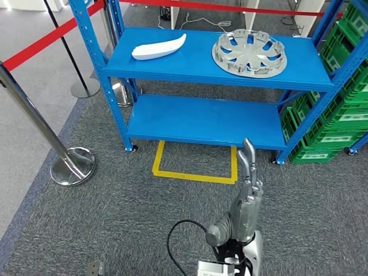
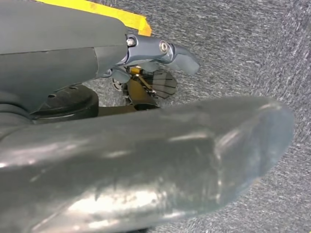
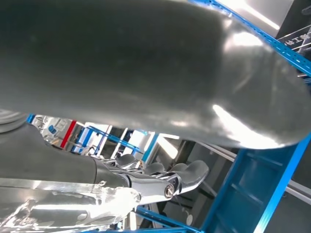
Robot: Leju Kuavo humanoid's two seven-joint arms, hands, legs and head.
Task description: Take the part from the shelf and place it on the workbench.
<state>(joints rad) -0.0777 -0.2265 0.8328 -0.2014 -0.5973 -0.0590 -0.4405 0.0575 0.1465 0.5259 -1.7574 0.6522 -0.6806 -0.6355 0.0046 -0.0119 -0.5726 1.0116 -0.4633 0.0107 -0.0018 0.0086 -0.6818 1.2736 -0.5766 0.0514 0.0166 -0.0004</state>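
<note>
Metallic robot hand [image 1: 245, 198] (fingers straight), empty

No legible text, label, brand or number in the head view or the left wrist view. Blue shelf [image 1: 208, 63], white part [image 1: 158, 47] and silver wheel cover [image 1: 249, 53] on its top level: all unmarked as far as the head view resolves. Green crates [image 1: 342, 115] beside the shelf carry pale strips on their fronts, possibly labels, too small to read. Yellow tape outline [image 1: 195, 172] on the carpet is a floor marking, without lettering. Right wrist view: faint pale characters on a dark panel [image 3: 299, 41] near the frame edge, blurred, not readable.
</note>
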